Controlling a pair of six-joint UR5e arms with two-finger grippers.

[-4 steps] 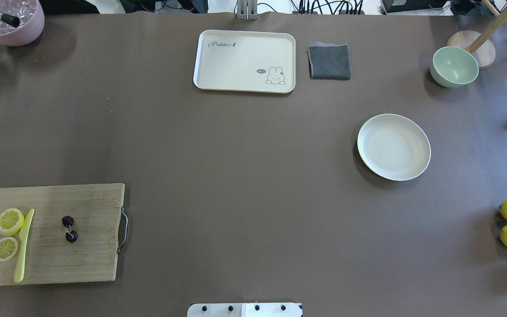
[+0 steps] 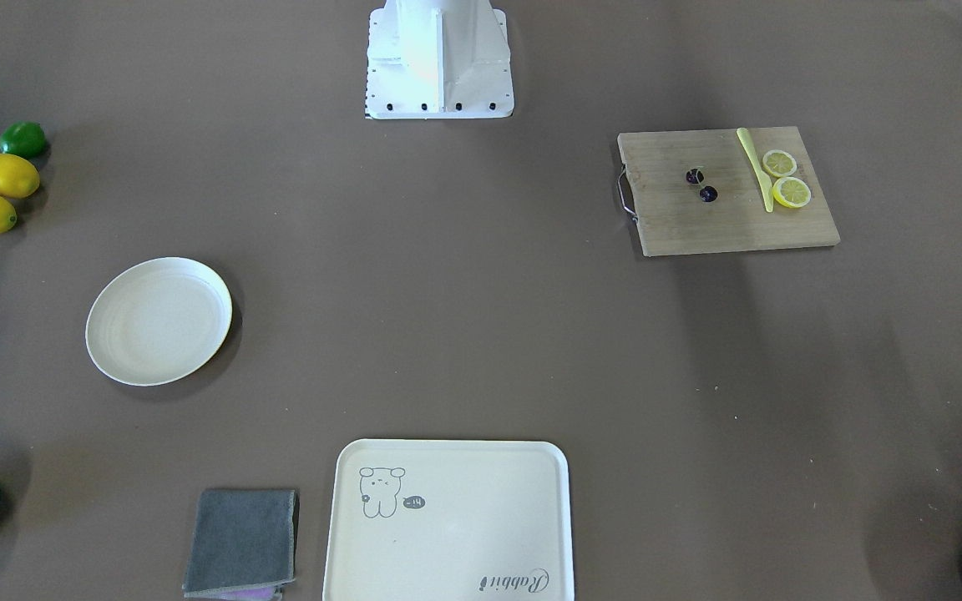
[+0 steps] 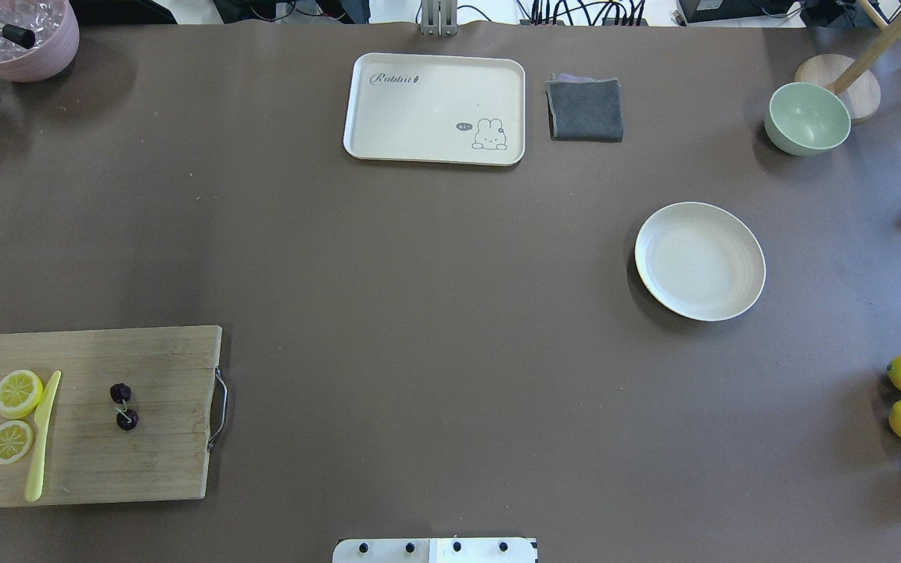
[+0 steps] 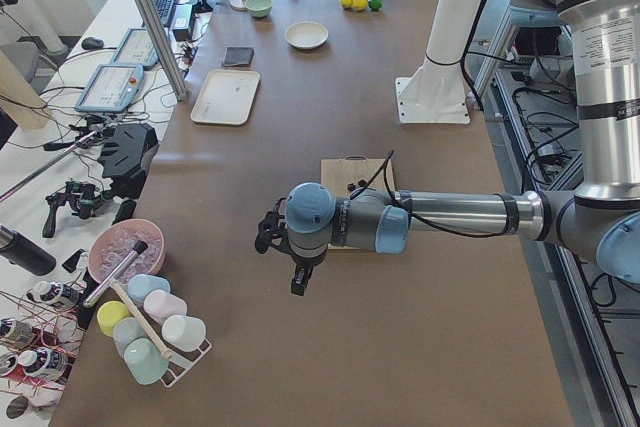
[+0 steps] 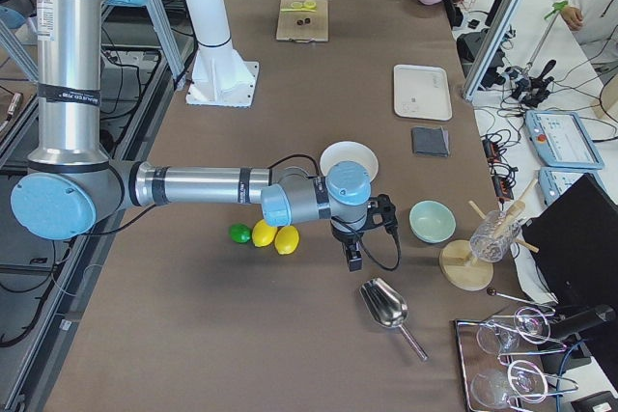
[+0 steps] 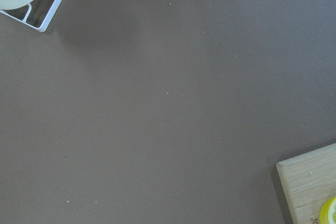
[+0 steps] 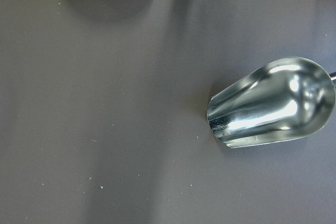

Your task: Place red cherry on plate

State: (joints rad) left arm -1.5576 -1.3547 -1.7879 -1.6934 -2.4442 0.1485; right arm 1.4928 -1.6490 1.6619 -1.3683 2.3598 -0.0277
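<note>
We see the red cherry (image 3: 123,407) lying on the cutting board (image 3: 145,469), at 8 o'clock of the table in the overhead view. It is 2 dark fruits joined by a thin stem, 1 at 12 o'clock of the other. A yellow-green knife (image 3: 42,435) lies at 9 o'clock of the cherry, apart from it, with 2 lemon slices (image 3: 19,392) just past the knife. The plate (image 3: 699,260) sits at 3 o'clock of the table, well apart from the board.

The left gripper (image 4: 298,282) hangs over the brown table, off the board's end nearest the left side camera, fingers pointing down. We cannot tell how wide it stands, but it has hold of nothing. The right gripper (image 5: 353,256) hangs near the plate, between the green bowl (image 5: 432,221) and the lemons (image 5: 286,240). Again we cannot tell its opening, but it too has hold of nothing. Its wrist view shows a metal scoop (image 7: 273,103) at 3 o'clock and the bowl's edge at 12 o'clock.

The rabbit tray (image 3: 433,108) is at 12 o'clock of the table, with a grey cloth (image 3: 585,109) just at its 3 o'clock.
</note>
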